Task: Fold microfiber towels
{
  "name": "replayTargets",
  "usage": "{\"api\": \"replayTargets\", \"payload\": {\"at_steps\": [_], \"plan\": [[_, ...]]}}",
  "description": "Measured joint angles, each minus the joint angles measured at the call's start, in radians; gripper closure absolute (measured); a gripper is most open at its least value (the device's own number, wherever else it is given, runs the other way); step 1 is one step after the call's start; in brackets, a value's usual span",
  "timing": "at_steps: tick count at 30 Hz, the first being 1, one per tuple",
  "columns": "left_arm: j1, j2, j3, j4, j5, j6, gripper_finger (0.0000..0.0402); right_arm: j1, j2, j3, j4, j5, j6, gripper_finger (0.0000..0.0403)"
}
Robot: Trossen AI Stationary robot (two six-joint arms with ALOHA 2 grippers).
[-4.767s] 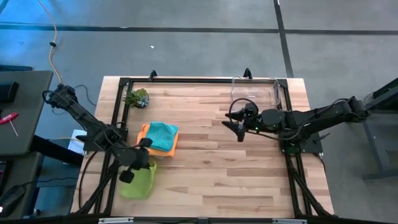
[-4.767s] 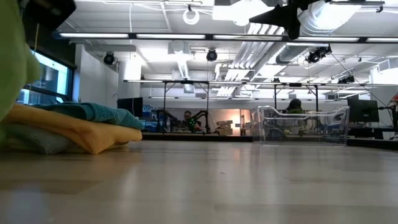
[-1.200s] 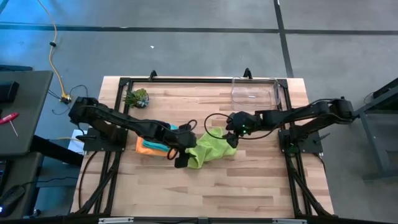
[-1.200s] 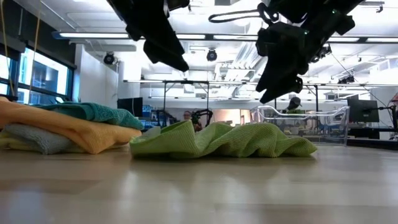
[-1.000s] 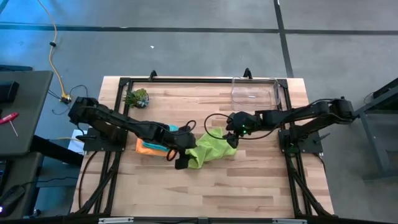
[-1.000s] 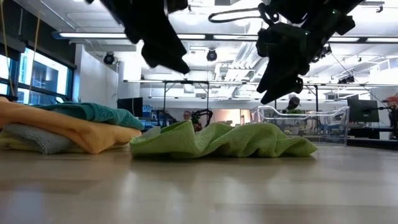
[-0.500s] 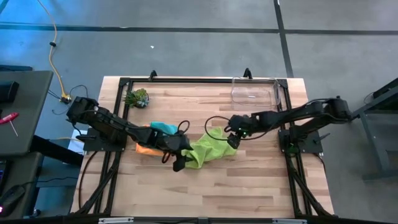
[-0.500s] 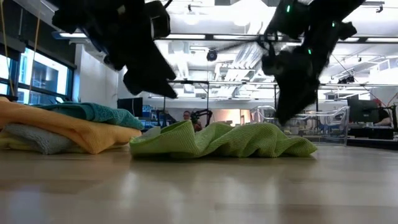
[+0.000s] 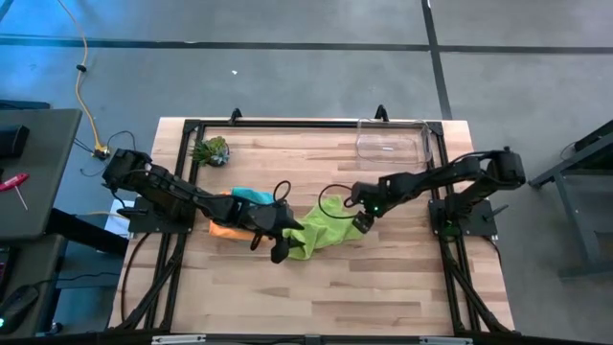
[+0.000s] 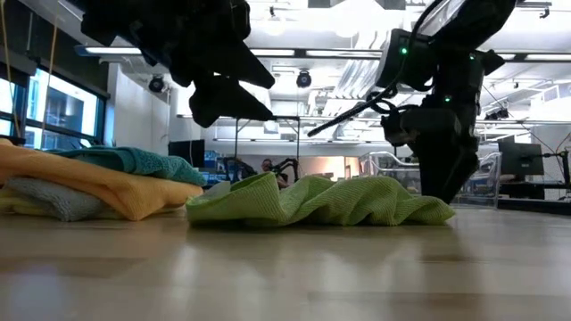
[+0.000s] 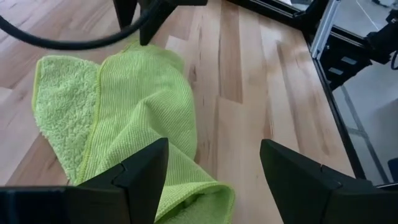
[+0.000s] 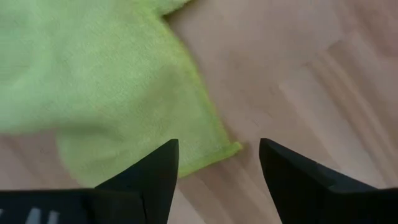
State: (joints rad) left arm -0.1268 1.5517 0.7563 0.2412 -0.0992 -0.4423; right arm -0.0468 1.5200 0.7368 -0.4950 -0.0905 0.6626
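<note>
From above, the lime green towel (image 9: 321,230) lies crumpled near the middle of the wooden desk (image 9: 383,278). The left tool (image 9: 279,251) sits at the towel's near-left end, the right tool (image 9: 361,222) at its opposite end. Beside the towel, toward the left arm, sits a stack of cloths with the teal towel (image 9: 251,196) on top and the orange towel (image 9: 223,228) beneath. A clear plastic bin (image 9: 391,142) stands at the far right edge, and a small green plant (image 9: 211,150) at the far left.

At desk height, the lime towel (image 10: 321,201) forms a low rumpled ridge; the stack (image 10: 89,183) rests to one side (a grey layer shows at its base). Both arms hang over the towel.

The left wrist view shows the left tool (image 11: 214,168) with fingers spread apart above the towel's folded edge (image 11: 124,118), gripping nothing.

The right wrist view shows the right tool (image 12: 217,165) with fingers apart, straddling a towel corner (image 12: 155,124) without clamping it.
</note>
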Motion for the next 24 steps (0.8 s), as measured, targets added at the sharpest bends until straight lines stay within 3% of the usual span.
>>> {"api": "replayTargets", "payload": {"at_steps": [14,21,24], "plan": [[0.000,0.000,0.000,-0.006,-0.018,0.000,0.0156,0.082,0.082,0.007,-0.007,0.105,0.043,0.0281],[0.027,-0.008,0.000,-0.021,-0.016,0.018,0.0156,0.090,0.078,0.005,-0.028,0.134,0.075,0.0388],[0.051,-0.044,0.001,-0.037,-0.006,0.036,0.0156,0.090,0.061,0.021,-0.056,0.128,0.075,0.0391]]}}
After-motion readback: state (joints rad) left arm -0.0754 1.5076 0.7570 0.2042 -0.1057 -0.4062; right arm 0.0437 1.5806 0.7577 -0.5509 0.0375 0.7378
